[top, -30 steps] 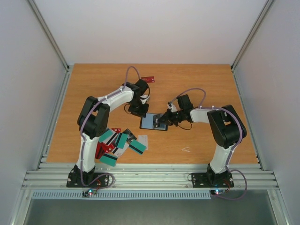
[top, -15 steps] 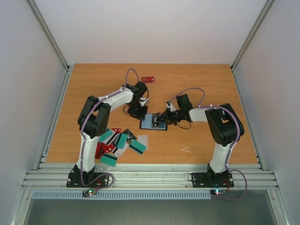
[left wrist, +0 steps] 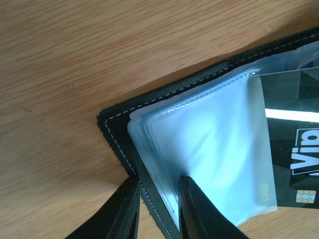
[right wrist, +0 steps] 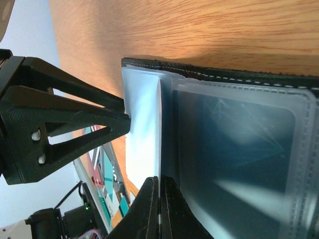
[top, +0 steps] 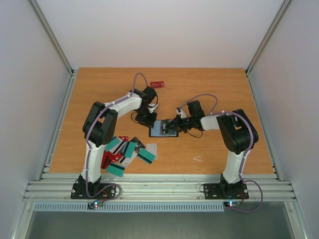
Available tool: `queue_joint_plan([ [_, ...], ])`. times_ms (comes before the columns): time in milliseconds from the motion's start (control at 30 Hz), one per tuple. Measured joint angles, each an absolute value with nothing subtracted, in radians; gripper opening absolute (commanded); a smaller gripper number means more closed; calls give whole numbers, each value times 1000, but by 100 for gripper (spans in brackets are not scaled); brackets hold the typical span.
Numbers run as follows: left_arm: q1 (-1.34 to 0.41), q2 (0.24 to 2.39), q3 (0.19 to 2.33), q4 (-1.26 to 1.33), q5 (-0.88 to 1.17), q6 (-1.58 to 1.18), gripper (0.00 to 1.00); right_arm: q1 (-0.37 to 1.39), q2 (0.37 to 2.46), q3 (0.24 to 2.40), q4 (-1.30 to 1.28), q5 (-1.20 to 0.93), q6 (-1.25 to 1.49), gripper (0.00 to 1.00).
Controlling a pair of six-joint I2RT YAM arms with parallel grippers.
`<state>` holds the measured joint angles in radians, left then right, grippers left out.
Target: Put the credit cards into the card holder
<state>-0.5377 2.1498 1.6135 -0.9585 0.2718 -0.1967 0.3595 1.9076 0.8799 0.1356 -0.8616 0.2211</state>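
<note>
The card holder point(top: 163, 130) lies open mid-table, black cover with pale grey-blue sleeves. My left gripper point(top: 151, 121) rests on its cover edge point(left wrist: 117, 144) and sleeve stack; its jaws point(left wrist: 158, 181) stand narrowly apart around them. My right gripper point(top: 172, 126) is shut point(right wrist: 159, 180) on the thin edge of a pale sleeve page point(right wrist: 142, 129), seen almost edge-on. A black card with white print point(left wrist: 294, 149) lies partly under a clear sleeve. It may be the dark shape in the sleeve point(right wrist: 234, 149). Several teal, red, black and white credit cards point(top: 125, 152) lie piled at the near left.
A single red card point(top: 157, 84) lies at the far middle of the table. A small pale scrap point(top: 198, 159) lies at the near right. The left arm's elbow point(top: 99, 124) stands over the card pile. White walls close in both sides.
My right gripper has hardly moved over the card holder. The left gripper has stayed on the holder's edge.
</note>
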Motion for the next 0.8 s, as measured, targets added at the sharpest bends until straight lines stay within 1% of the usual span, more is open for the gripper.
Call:
queue_joint_plan([
  [800, -536, 2151, 1615, -960, 278, -197, 23, 382, 1906, 854, 167, -870, 259, 1],
])
